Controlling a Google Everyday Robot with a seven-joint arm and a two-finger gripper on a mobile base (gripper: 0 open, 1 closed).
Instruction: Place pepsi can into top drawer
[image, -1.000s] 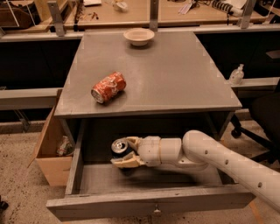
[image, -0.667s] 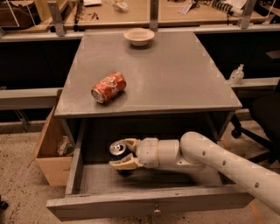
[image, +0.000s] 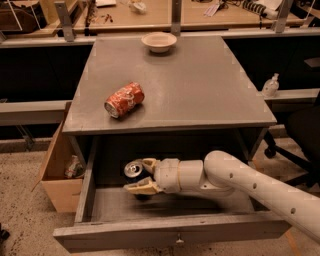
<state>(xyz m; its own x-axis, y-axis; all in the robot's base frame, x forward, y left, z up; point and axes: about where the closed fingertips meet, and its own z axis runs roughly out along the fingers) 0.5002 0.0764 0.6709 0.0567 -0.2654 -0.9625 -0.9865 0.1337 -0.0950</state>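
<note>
The top drawer (image: 170, 231) is pulled open under the grey tabletop, its small metal knob at the front. My gripper (image: 136, 175) reaches in from the right, inside the drawer at its left-middle. Its two tan fingers (image: 143, 188) are opening around the pepsi can (image: 132, 169). The can's silver top faces the camera and its dark body is mostly hidden between the fingers. The can sits low over the drawer floor; I cannot tell whether it touches it.
A red-orange dented can (image: 124, 99) lies on its side on the tabletop (image: 200, 85). A pale bowl (image: 159, 41) stands at the back edge. A tan cardboard box (image: 55, 177) sits on the floor left of the drawer. A chair base (image: 295, 150) is at the right.
The gripper has opened around the can inside the drawer. Nothing else has moved.
</note>
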